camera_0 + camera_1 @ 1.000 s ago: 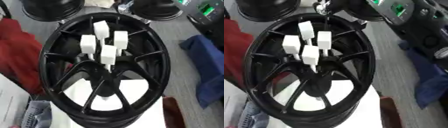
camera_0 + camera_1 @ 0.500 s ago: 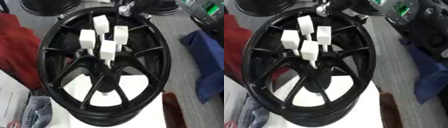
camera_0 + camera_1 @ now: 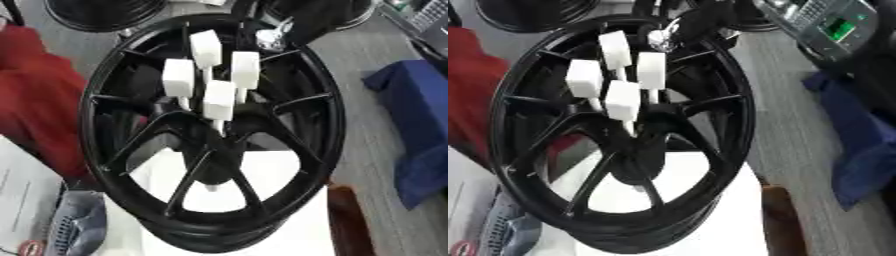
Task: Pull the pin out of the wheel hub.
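A black spoked wheel hub point(image 3: 105, 165) stands tilted on a white surface and fills both views. Several white pins with square block heads rise from its centre: one nearest me point(image 3: 219, 100), one on the left point(image 3: 178, 78), one at the back point(image 3: 206, 49) and one on the right point(image 3: 244, 70). A small white peg point(image 3: 210, 188) shows under the hub's centre. At the far rim a black arm part with a silver joint point(image 3: 661, 38), seemingly my right hand, sits apart from the pins. No left hand shows.
Red cloth point(image 3: 39, 100) lies left of the wheel and blue cloth point(image 3: 420, 115) to the right. More black wheels point(image 3: 101, 12) stand at the back. A device with a green screen point(image 3: 833, 25) is at the far right. Papers point(image 3: 22, 200) lie at the lower left.
The whole picture has shifted a little, so the camera moved. The pins stand in the hub as before; nothing was taken hold of.
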You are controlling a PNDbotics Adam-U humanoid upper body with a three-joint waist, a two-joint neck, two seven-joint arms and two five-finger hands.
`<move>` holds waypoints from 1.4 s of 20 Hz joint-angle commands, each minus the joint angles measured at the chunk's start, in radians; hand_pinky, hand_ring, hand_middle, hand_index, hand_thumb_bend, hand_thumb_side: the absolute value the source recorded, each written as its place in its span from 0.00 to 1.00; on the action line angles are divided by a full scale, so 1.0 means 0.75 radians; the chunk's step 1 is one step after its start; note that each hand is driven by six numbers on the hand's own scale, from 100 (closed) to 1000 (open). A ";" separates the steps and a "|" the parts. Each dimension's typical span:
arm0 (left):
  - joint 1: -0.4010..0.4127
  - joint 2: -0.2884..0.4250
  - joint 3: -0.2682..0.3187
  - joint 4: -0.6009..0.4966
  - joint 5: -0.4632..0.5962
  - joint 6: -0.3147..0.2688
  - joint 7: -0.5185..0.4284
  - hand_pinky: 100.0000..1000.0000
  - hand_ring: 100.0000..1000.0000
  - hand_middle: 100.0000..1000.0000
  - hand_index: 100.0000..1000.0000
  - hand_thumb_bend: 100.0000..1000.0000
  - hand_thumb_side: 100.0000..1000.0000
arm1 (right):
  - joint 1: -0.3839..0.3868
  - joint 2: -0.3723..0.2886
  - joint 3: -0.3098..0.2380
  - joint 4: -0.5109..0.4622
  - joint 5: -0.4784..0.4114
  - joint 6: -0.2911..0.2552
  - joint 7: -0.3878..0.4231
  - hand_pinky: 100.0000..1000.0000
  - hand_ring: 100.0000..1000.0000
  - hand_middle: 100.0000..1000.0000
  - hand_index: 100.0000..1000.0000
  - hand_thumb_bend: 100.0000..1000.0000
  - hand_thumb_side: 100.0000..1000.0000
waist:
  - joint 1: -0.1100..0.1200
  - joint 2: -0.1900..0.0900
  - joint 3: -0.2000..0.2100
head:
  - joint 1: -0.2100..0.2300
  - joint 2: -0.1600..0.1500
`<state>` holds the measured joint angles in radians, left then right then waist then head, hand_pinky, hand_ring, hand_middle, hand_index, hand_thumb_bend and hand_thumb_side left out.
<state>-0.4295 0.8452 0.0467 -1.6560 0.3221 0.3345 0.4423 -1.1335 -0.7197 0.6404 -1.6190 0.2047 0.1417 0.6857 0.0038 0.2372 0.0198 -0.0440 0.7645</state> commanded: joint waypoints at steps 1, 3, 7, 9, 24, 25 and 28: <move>-0.007 0.067 0.022 -0.004 0.001 -0.005 -0.001 0.80 0.83 0.78 0.88 0.17 0.85 | -0.017 -0.041 -0.015 -0.045 -0.023 -0.014 0.014 0.87 0.80 0.81 0.90 0.00 0.60 | 0.006 -0.036 0.000 | 0.023 0.007; -0.007 0.069 0.021 -0.004 0.000 -0.006 -0.004 0.80 0.83 0.78 0.88 0.17 0.85 | -0.013 -0.042 -0.019 -0.059 -0.030 -0.010 0.011 0.87 0.80 0.81 0.89 0.00 0.60 | 0.006 -0.040 0.001 | 0.026 0.007; -0.008 0.069 0.021 -0.003 -0.001 -0.008 -0.008 0.80 0.83 0.78 0.88 0.17 0.84 | -0.005 -0.038 -0.013 -0.055 -0.014 0.024 -0.003 0.86 0.80 0.81 0.89 0.00 0.62 | 0.002 -0.045 0.000 | 0.015 0.007; -0.007 0.069 0.020 -0.002 -0.001 -0.009 -0.010 0.80 0.83 0.78 0.88 0.17 0.85 | -0.003 -0.034 0.000 -0.041 0.006 0.042 -0.006 0.86 0.80 0.81 0.89 0.00 0.65 | 0.001 -0.046 -0.001 | 0.008 0.007; -0.005 0.064 0.025 0.005 0.003 -0.018 -0.014 0.80 0.83 0.78 0.88 0.18 0.85 | 0.029 0.002 0.035 0.027 0.147 0.090 0.064 0.87 0.80 0.80 0.89 0.09 0.71 | -0.004 -0.029 -0.010 | -0.043 0.007; -0.004 0.063 0.025 0.005 0.003 -0.019 -0.014 0.80 0.83 0.78 0.88 0.18 0.85 | 0.032 0.003 0.033 0.025 0.141 0.091 0.064 0.87 0.81 0.80 0.88 0.09 0.71 | -0.003 -0.028 -0.009 | -0.042 0.007; -0.003 0.061 0.027 0.007 0.004 -0.020 -0.015 0.80 0.83 0.78 0.88 0.18 0.85 | 0.040 0.005 0.034 0.028 0.133 0.089 0.065 0.88 0.81 0.81 0.89 0.12 0.70 | -0.001 -0.025 -0.008 | -0.037 0.007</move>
<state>-0.4229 0.8528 0.0473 -1.6444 0.3223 0.3239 0.4316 -1.0890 -0.7069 0.6806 -1.5953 0.3122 0.2101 0.7313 -0.0015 0.2319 0.0134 -0.0723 0.7646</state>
